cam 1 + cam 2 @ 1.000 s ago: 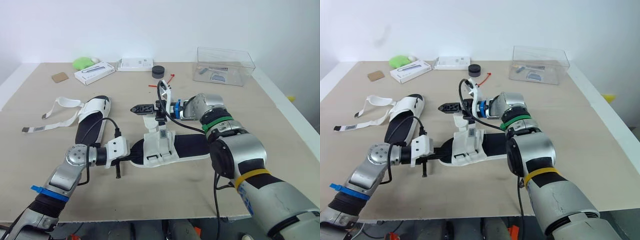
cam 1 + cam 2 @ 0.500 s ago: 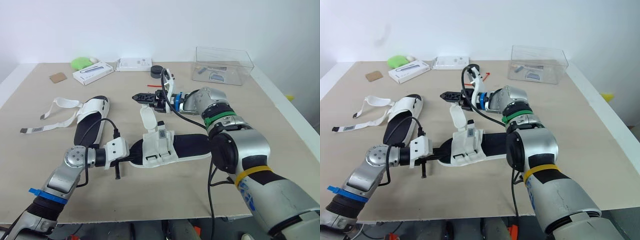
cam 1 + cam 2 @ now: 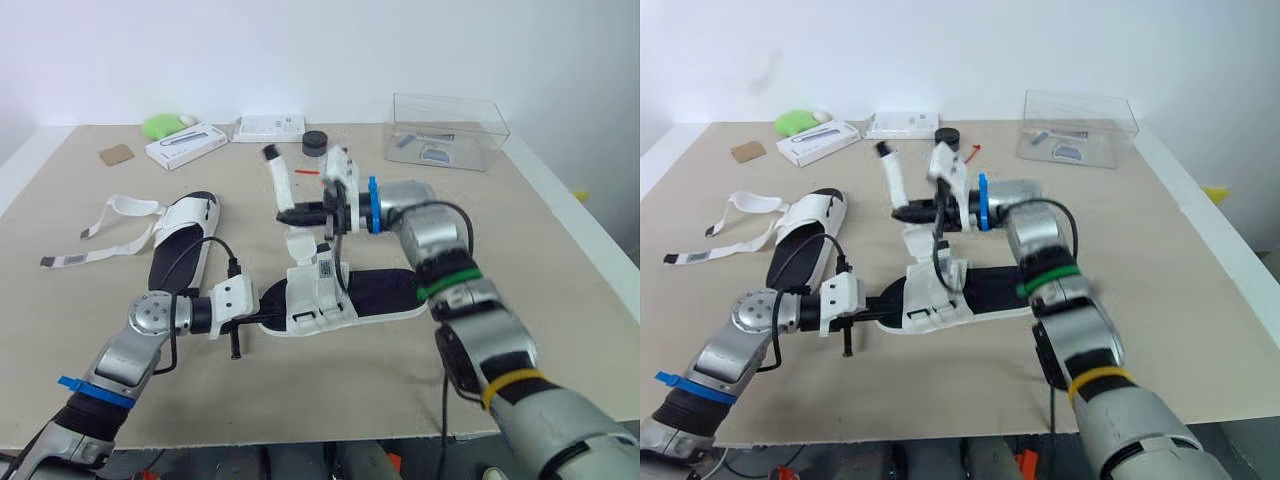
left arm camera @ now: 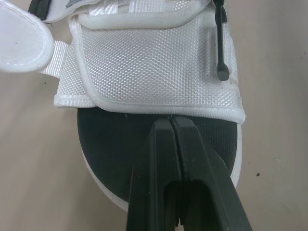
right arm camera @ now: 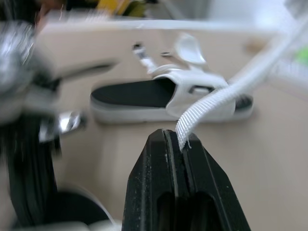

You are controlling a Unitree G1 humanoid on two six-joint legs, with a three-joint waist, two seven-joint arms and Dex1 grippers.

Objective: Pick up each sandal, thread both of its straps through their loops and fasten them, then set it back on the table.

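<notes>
left gripper (image 4: 171, 124) closed, tips on sandal (image 3: 385, 291) toe | right gripper (image 5: 169, 135) pinching strap (image 5: 226, 91), arm raised over sandal

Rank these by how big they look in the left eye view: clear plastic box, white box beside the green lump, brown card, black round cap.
1. clear plastic box
2. white box
3. brown card and black round cap: about alike, too close to call.

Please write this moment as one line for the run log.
left gripper: shut, tips on near sandal footbed | right gripper: shut on strap, held up above that sandal | other sandal: flat on table, unfastened
</notes>
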